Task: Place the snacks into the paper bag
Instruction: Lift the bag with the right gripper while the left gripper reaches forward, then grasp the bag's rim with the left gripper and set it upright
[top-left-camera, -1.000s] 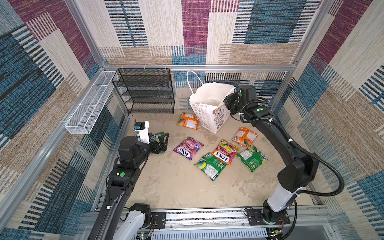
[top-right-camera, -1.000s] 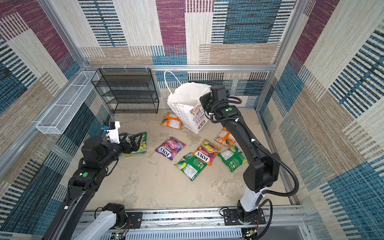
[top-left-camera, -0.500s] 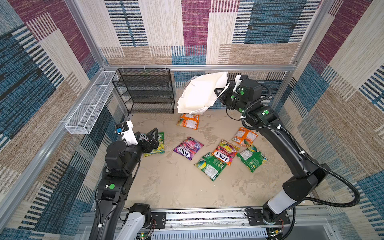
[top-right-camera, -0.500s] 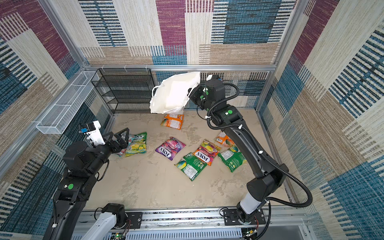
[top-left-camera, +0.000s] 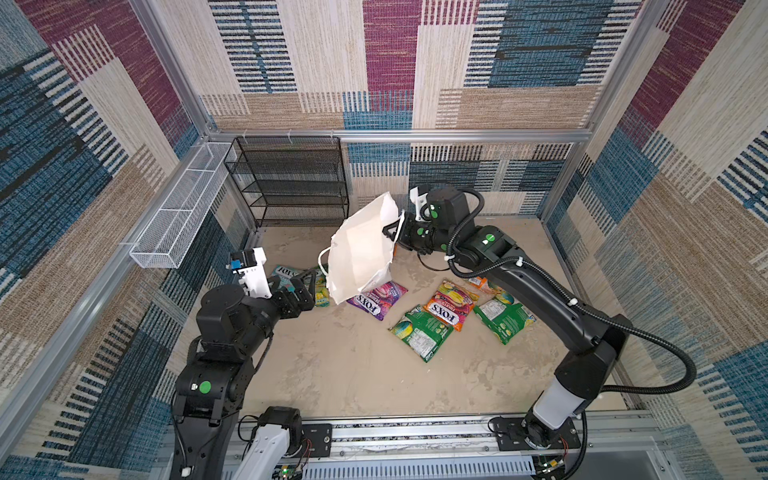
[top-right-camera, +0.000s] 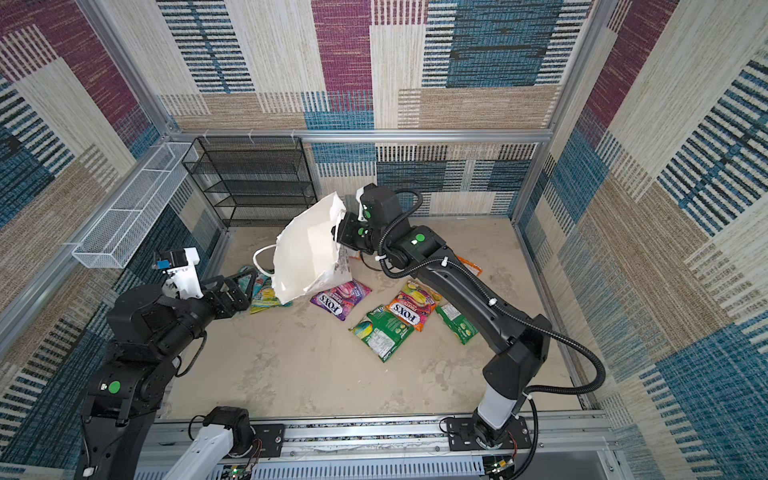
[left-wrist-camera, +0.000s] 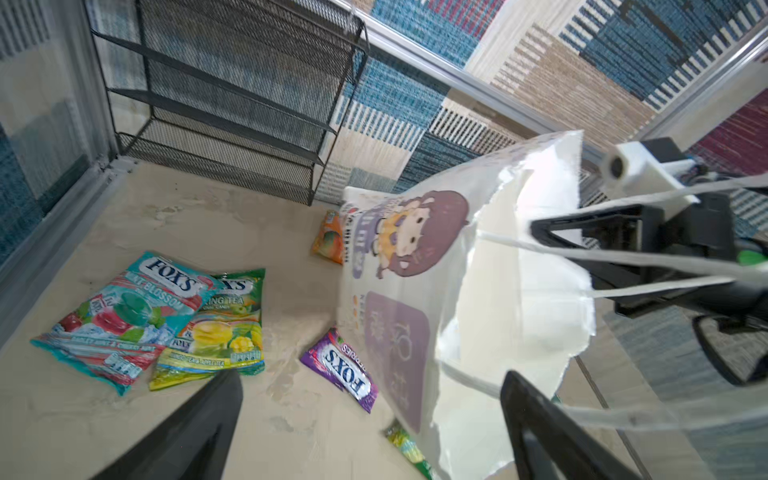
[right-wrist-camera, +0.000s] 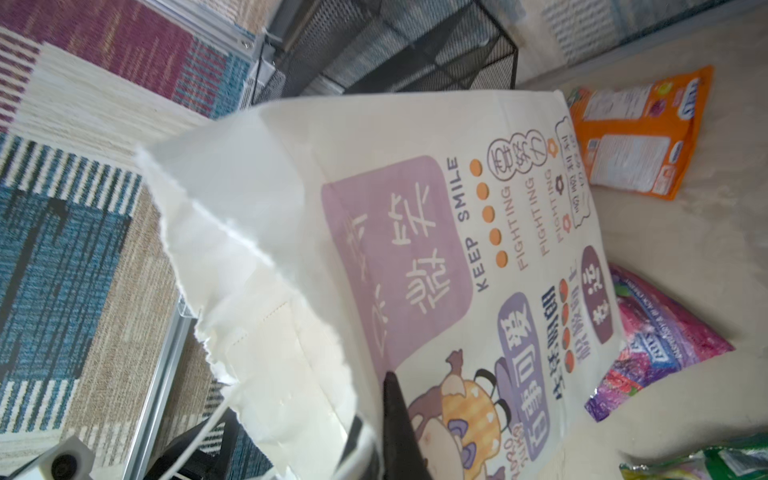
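My right gripper (top-left-camera: 395, 230) (right-wrist-camera: 374, 399) is shut on the rim of the white paper bag (top-left-camera: 361, 253) (top-right-camera: 307, 253), which hangs tilted with its mouth and cord handles toward the left arm. The cartoon face (left-wrist-camera: 415, 291) shows in the left wrist view. My left gripper (top-left-camera: 309, 286) (left-wrist-camera: 370, 386) is open and empty, close to the bag's mouth. The snacks lie flat on the floor: a teal packet (left-wrist-camera: 124, 316) and a yellow-green one (left-wrist-camera: 224, 332) under the left gripper, purple (top-left-camera: 376, 300) at the bag's lower edge, orange (right-wrist-camera: 636, 137) behind it, and red-orange (top-left-camera: 451, 307) and green (top-left-camera: 419, 332) to the right.
A black mesh rack (top-left-camera: 291, 183) stands at the back left. A white wire basket (top-left-camera: 178, 224) hangs on the left wall. Patterned walls close in three sides, and a metal rail (top-left-camera: 415, 432) runs along the front. Bare floor lies in front of the packets.
The right gripper lifted the bag from standing at the back, swung it left and tipped it, then lowered it toward the left gripper. The left arm drew back a little.
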